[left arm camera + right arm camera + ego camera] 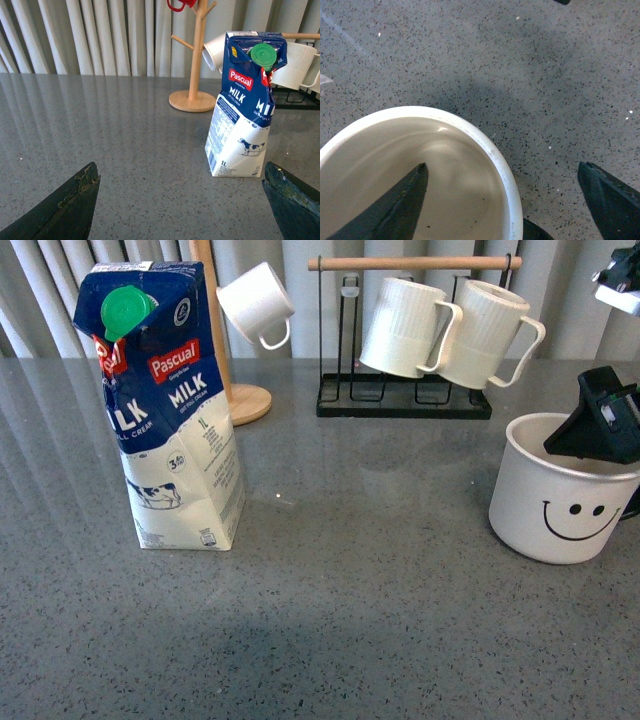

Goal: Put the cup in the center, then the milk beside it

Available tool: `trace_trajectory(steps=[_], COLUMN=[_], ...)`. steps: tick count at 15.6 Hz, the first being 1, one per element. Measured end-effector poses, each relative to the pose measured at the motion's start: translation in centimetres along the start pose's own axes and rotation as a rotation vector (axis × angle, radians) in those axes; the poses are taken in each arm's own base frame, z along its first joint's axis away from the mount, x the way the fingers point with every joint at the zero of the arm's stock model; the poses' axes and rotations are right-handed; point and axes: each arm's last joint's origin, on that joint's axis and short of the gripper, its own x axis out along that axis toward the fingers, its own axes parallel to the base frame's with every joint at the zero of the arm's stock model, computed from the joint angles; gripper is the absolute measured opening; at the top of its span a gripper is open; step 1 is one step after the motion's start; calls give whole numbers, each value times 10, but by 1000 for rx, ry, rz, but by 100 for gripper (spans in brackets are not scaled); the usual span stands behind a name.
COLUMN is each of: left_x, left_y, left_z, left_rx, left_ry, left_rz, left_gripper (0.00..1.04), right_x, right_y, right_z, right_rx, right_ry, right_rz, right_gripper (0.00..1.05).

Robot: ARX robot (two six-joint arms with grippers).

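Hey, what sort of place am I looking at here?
Likely a kitchen-style counter, perhaps staged: speckled grey countertop, mug rack and wooden mug tree hung with white mugs, a milk carton, pleated curtain behind.

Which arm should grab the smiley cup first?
Right. The right tool is open and straddles the rim of the cup, one finger inside and one outside. The cup stands on the robot's right side. The left tool faces the milk, and the smiley cup doesn't show in its view.
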Motion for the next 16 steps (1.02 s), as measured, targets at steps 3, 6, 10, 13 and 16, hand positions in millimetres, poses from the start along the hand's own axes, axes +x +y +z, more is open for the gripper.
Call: trace_trajectory(steps=[3,6,10,13,16], left_x=[0,0,0,0,0], left_y=[0,0,0,0,0], left_z=[0,0,0,0,0], left_rx=[0,0,0,0,0], left_ry=[0,0,0,0,0], left_rz=[0,0,0,0,0], left_gripper=[98,98,98,98,98], right_x=[3,3,-1,-5,-11], right_y=[0,-1,0,2,18], right_z=[-2,-2,1,2,15], right_rx=[-16,-20,-10,0,-6], right_ry=[12,11,-9,-9,-39], right_rz=[7,6,17,25,63], right_gripper=[63,30,4,4,4])
